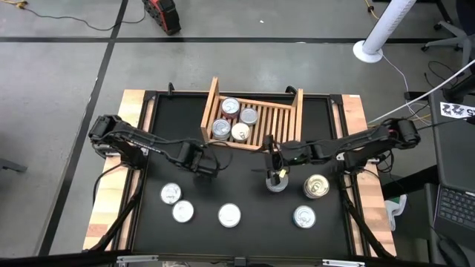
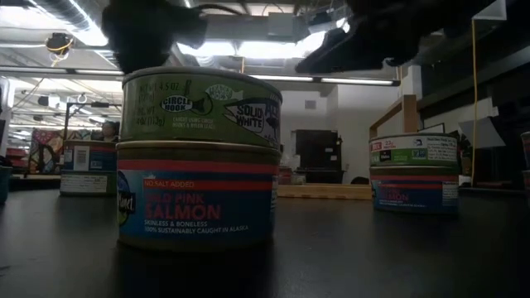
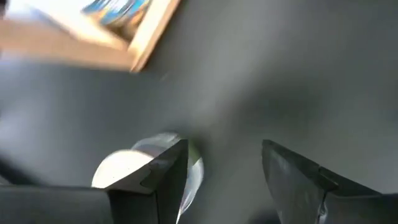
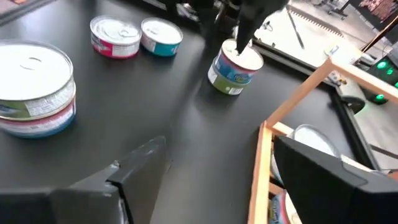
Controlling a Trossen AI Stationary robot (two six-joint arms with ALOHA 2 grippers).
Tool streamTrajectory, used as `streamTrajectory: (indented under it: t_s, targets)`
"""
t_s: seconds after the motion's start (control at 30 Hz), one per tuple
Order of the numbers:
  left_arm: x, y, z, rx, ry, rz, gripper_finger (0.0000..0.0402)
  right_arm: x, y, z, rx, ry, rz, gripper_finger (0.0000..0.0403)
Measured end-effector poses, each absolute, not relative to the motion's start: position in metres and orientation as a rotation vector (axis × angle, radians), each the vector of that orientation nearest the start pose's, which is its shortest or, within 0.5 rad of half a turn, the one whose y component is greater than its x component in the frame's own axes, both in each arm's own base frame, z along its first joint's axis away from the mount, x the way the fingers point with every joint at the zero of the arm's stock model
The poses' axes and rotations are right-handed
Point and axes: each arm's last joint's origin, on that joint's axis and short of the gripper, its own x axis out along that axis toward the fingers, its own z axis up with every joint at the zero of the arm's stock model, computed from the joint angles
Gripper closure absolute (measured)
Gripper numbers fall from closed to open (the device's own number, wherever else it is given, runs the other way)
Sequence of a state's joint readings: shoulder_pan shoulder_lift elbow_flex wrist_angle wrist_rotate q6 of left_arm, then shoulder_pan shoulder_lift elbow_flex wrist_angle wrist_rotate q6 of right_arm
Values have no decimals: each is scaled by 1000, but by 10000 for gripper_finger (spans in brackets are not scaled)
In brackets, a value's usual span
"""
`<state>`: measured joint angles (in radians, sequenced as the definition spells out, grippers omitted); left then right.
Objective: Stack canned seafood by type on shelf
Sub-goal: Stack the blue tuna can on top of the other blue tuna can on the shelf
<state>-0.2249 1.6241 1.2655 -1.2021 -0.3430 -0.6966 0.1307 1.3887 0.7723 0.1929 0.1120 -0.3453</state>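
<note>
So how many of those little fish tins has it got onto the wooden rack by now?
Four tins show from above in the shelf, though stacks could hide more. Nothing is in hand: the left gripper and right gripper both hover over the mat with jaws open and empty. Seven spots of loose tins still wait on the table, at least one stacked two-high.

Four tins (image 1: 234, 120) lie in the shelf (image 1: 286, 119); others (image 1: 229, 215) before it.

Black table mat (image 1: 245, 167) under a pale wooden shelf (image 1: 288, 119). Nearest stack (image 2: 199, 157) — green-labelled white-tuna tin (image 2: 201, 106) on a blue salmon tin (image 2: 195, 194) with a red band and pink lettering. Loose tins (image 1: 229, 215) show silvery-white lids — both grippers are dark.
</note>
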Motion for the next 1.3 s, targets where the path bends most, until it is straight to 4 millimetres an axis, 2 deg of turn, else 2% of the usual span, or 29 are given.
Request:
streamTrajectory:
  t_s: [0.27, 0.53, 0.73, 1.0, 1.1, 1.3]
  targets:
    - [258, -56, 217, -146, 1449, 767, 204, 311, 38, 204, -395, 438, 93, 107]
    - [247, -53, 198, -188, 1461, 868, 204, 320, 38, 189, -405, 446, 66, 107]
    - [246, -52, 186, -187, 1431, 842, 204, 321, 38, 187, -406, 452, 64, 107]
    - [244, -51, 182, -147, 1445, 832, 206, 321, 38, 188, -405, 446, 63, 107]
    - [243, -51, 182, -124, 1446, 829, 226, 321, 38, 188, -405, 445, 63, 107]
    - [242, -50, 182, -94, 1452, 832, 294, 321, 38, 188, -405, 445, 63, 107]
